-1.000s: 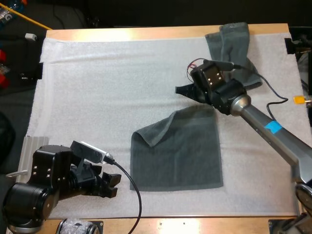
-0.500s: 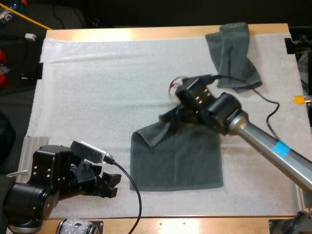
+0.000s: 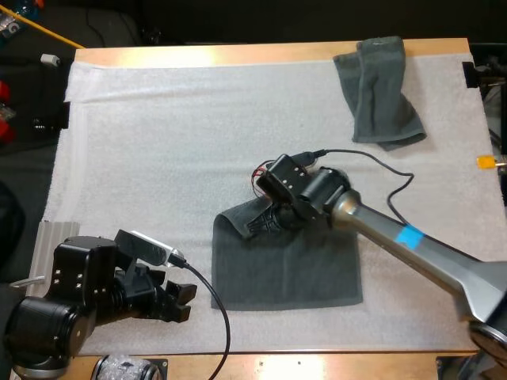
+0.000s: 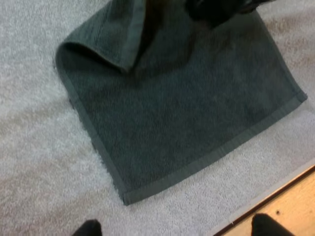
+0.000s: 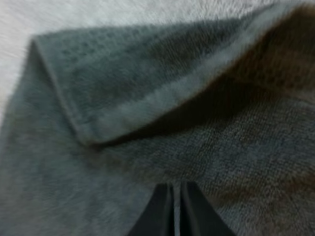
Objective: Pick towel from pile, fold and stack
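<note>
A dark grey-green towel (image 3: 289, 265) lies flat on the white mat near the front, its far left corner folded over (image 3: 242, 215). My right gripper (image 3: 253, 227) hovers just over that folded corner. Its fingers are shut and touch each other (image 5: 174, 209), with nothing between them, above the towel (image 5: 147, 108). My left gripper (image 3: 186, 302) rests at the front left of the mat, open, a little left of the towel's near left corner (image 4: 127, 199). Its two fingertips (image 4: 88, 228) stand wide apart. The right gripper (image 4: 216, 10) appears dark at the towel's far edge.
A second, crumpled towel (image 3: 379, 91) lies at the mat's far right. The white mat (image 3: 158, 142) is bare across its left and far middle. The wooden table edge (image 4: 290, 196) runs close in front of the flat towel's near side.
My right arm has swung left and toward the front, from near the crumpled towel down onto the flat towel's folded corner. The left arm and both towels have stayed still.
</note>
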`<state>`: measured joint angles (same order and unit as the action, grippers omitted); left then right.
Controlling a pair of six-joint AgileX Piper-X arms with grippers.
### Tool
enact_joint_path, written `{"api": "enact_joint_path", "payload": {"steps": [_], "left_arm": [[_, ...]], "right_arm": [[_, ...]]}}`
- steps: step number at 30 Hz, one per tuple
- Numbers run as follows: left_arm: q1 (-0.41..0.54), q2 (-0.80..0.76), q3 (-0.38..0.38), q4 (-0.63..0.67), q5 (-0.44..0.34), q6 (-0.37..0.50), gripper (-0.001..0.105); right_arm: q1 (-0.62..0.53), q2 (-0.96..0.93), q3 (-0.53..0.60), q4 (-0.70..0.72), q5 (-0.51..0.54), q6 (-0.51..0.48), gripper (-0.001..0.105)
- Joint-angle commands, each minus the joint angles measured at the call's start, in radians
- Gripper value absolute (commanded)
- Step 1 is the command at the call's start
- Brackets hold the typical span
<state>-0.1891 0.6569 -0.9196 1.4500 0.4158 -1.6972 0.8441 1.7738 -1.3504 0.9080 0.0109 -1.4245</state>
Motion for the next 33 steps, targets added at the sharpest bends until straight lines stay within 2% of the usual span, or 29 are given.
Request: {"api": "enact_joint_path", "payload": {"steps": [1, 21, 25, 28, 33], "left_arm": [[-0.005, -0.005, -0.005, 0.012, 0.007, -0.004, 0.059], [-0.005, -0.005, -0.005, 0.013, 0.007, -0.004, 0.059], [-0.005, -0.005, -0.005, 0.013, 0.007, -0.004, 0.059], [-0.005, -0.005, -0.005, 0.013, 0.007, -0.004, 0.059], [-0.005, -0.005, -0.005, 0.013, 0.007, -0.004, 0.059]], "right_arm": [[0.000, 0.005, -0.001, -0.011, -0.011, -0.012, 0.000], [-0.002, 0.207, -0.014, -0.179, -0.011, -0.008, 0.000], [-0.002, 0.227, -0.014, -0.223, -0.011, 0.018, 0.000], [-0.002, 0.229, -0.014, -0.297, -0.011, 0.040, 0.000], [-0.002, 0.229, -0.047, -0.465, 0.067, 0.061, 0.000]]}}
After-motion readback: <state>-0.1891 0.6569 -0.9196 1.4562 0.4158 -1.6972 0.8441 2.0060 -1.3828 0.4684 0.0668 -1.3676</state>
